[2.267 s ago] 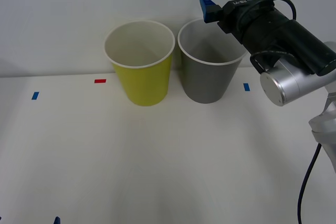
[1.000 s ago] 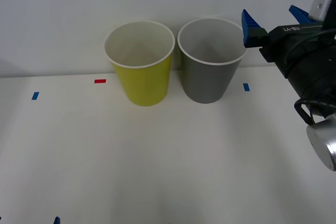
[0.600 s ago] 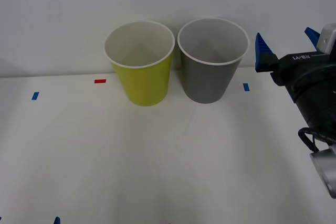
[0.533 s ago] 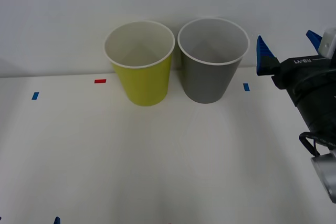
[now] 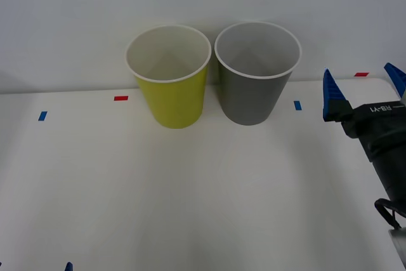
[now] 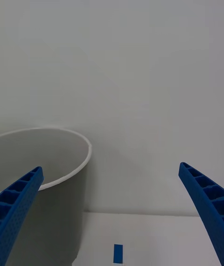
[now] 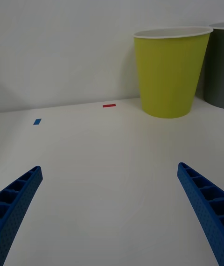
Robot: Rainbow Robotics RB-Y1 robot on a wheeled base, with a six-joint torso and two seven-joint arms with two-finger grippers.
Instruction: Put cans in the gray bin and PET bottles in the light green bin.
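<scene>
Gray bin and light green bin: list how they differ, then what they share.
Colour: the gray bin has a dark gray wall, the light green bin a yellow-green one. Place: the gray bin stands on the robot's right of the pair, nearer the open right gripper; the light green bin stands to its left. Inside: the gray bin's looks pale gray, the light green bin's white. Shared: both are round, tapered, white-rimmed, upright and side by side.

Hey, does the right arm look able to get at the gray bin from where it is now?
Probably yes. The right gripper is open, beside the gray bin on its right, with only bare table between them. The green bin stands on the far side, out of the way.
</scene>
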